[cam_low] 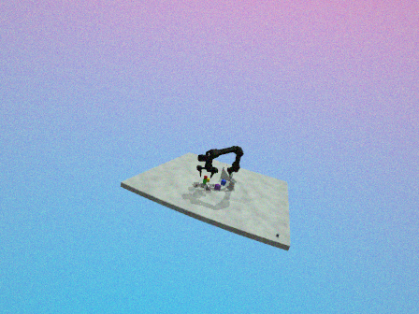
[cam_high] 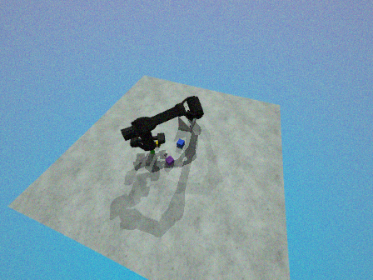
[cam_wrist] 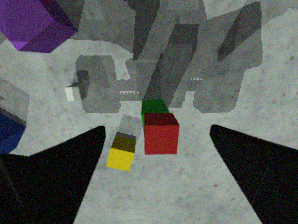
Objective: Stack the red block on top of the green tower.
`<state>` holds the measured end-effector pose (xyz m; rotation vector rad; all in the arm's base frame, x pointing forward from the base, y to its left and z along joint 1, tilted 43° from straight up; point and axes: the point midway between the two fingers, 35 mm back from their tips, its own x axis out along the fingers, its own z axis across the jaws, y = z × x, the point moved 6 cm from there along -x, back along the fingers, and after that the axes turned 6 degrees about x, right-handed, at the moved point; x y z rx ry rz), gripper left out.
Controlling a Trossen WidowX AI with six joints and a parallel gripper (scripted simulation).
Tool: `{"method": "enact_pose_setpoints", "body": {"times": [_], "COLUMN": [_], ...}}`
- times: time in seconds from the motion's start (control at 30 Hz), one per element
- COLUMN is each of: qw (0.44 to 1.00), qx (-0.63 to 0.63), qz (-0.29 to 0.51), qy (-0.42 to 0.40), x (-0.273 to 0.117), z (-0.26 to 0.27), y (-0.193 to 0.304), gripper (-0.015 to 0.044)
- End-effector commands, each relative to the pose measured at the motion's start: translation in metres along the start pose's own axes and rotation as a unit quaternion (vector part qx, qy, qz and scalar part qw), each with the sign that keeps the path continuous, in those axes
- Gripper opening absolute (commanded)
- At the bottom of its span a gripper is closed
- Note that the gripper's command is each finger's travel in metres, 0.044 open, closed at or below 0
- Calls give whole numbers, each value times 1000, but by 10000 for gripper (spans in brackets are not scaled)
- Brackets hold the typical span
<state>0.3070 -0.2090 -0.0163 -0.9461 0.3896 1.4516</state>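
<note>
The red block [cam_low: 205, 178] [cam_wrist: 161, 139] sits on top of the green tower [cam_high: 152, 152] [cam_low: 205, 181] [cam_wrist: 155, 106], looking upright. In the wrist view it hides most of the tower. In the top view the arm hides the red block and most of the tower. My gripper [cam_low: 206, 176] [cam_wrist: 158, 130] is wide open, with one finger on each side of the red block. In the wrist view a gap shows between the block and each finger.
A yellow block [cam_high: 157, 143] [cam_low: 208, 179] [cam_wrist: 120, 159] is close beside the tower, toward the left finger in the wrist view. A purple block [cam_high: 170, 160] [cam_low: 217, 187] [cam_wrist: 40, 25], a blue block [cam_high: 180, 143] [cam_low: 223, 182] [cam_wrist: 9, 132] and a small white piece [cam_wrist: 70, 93] lie nearby.
</note>
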Motion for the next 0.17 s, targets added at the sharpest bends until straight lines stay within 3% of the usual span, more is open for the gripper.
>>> {"method": "enact_pose_setpoints", "body": {"times": [0.0,0.13], "qw": [1000,1000], "qx": [0,0], "qz": [0,0], "qy": [0,0], "x": [0,0], "z": [0,0], "y": [0,0], "gripper": [440,440]}}
